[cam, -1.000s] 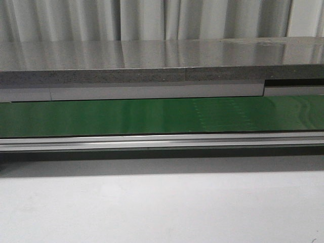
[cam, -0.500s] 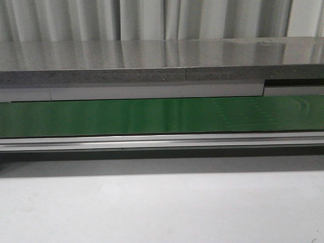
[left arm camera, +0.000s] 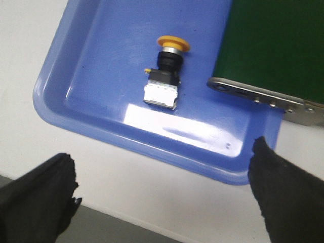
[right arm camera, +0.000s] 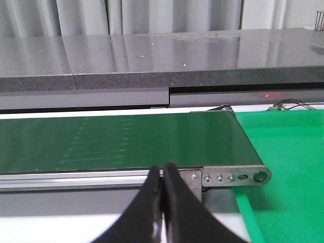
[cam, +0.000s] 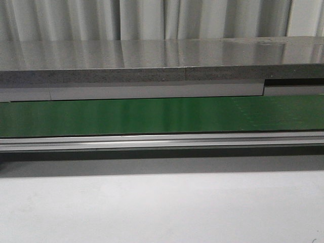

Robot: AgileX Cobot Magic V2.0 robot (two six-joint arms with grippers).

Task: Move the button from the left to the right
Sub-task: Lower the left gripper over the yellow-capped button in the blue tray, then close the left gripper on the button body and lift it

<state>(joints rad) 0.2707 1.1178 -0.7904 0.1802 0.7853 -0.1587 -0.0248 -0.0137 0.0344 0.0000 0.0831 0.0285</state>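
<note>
On blue tray (left arm camera: 76,66): unlabelled button (left arm camera: 164,76).

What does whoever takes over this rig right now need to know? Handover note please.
Left gripper: open, empty, hanging above the near rim of the blue tray.
Right gripper: shut, empty, facing the right end of the green belt.
Button: lying on its side in the blue tray, yellow cap pointing away from the left gripper, beside the left end of the belt. Nothing touches it.
Done: nothing visible; no grasp made, and the belt shows nothing on it in the front view.
Left: pick the button out of the tray with the left gripper and get it to the right side.
</note>
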